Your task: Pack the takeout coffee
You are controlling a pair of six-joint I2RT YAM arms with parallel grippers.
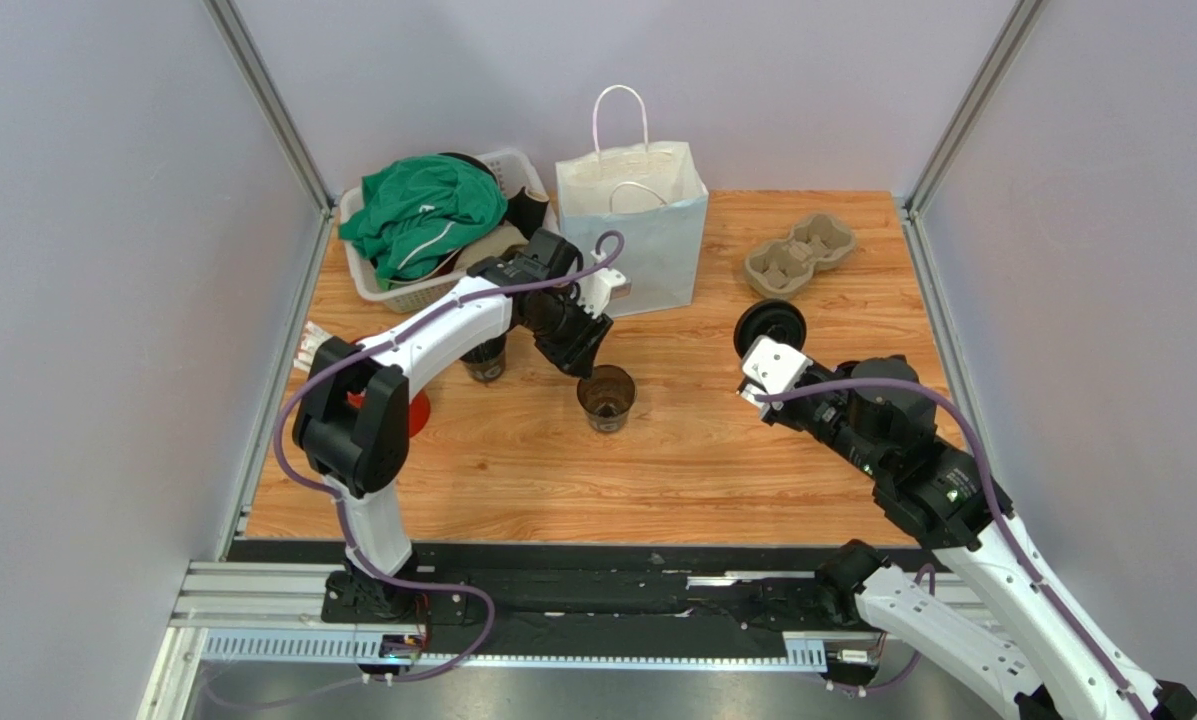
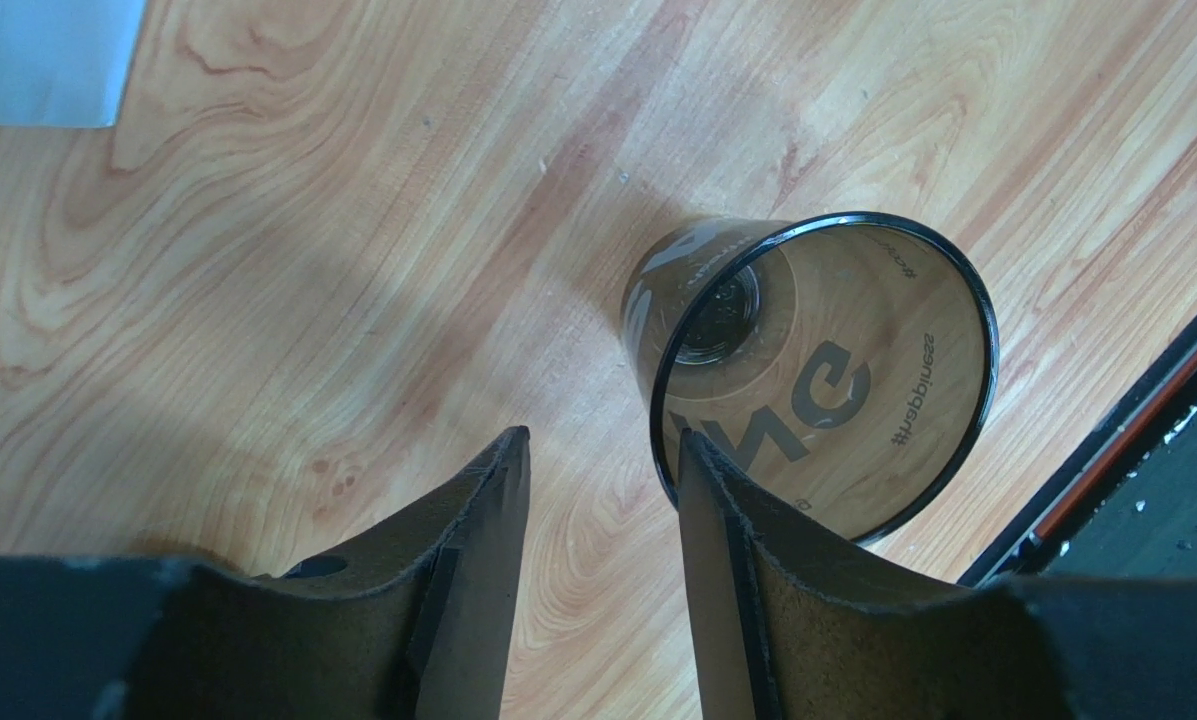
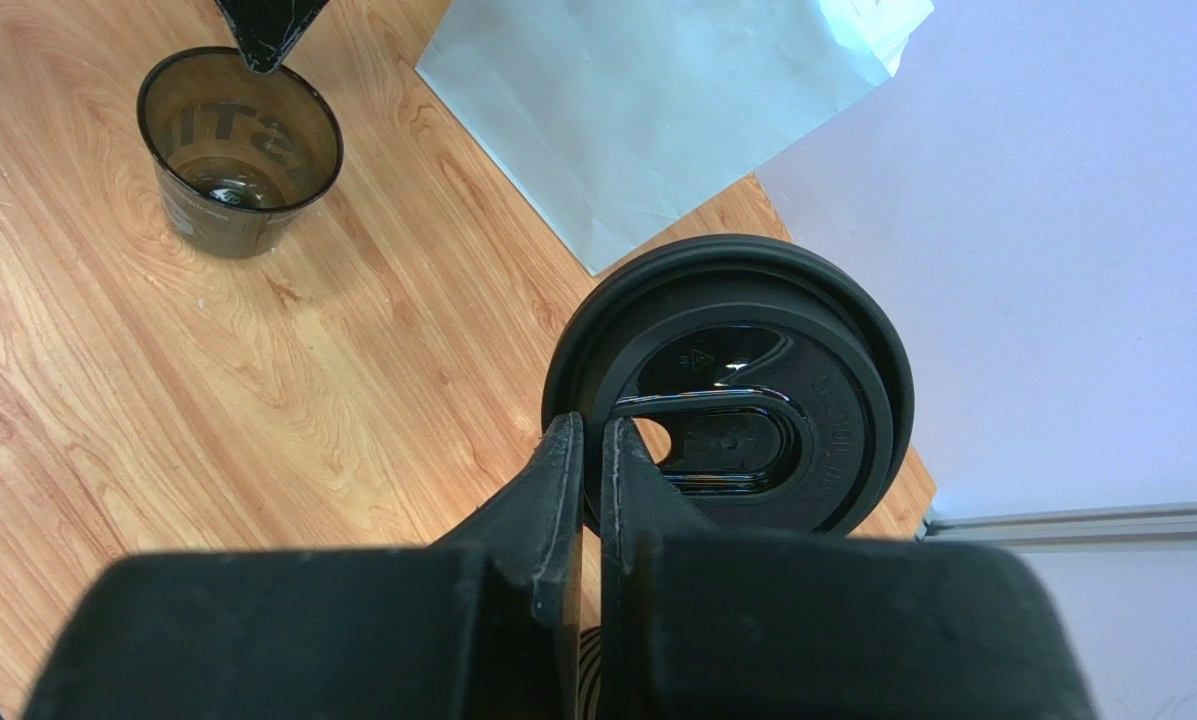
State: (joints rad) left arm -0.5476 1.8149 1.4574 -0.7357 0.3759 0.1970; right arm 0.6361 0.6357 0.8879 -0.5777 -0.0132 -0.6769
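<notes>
The takeout coffee cup [image 1: 606,398] stands upright and lidless on the wooden table's middle, dark with pale lettering; it also shows in the left wrist view [image 2: 822,368] and the right wrist view [image 3: 241,143]. My left gripper [image 1: 589,360] hangs just over its far rim, open [image 2: 601,450]. One finger [image 2: 724,525] is over the cup's mouth and the other is outside the wall, with nothing clamped. My right gripper [image 1: 759,365] is shut [image 3: 592,443] on the edge of the black round lid [image 1: 771,324], held on edge to the cup's right [image 3: 739,390].
A white paper bag [image 1: 634,225] stands open at the back centre. A cardboard cup carrier [image 1: 800,255] lies to the bag's right. At back left is a basket [image 1: 361,270] of green cloth. Another dark cup [image 1: 484,360] and a red object [image 1: 415,413] sit under the left arm.
</notes>
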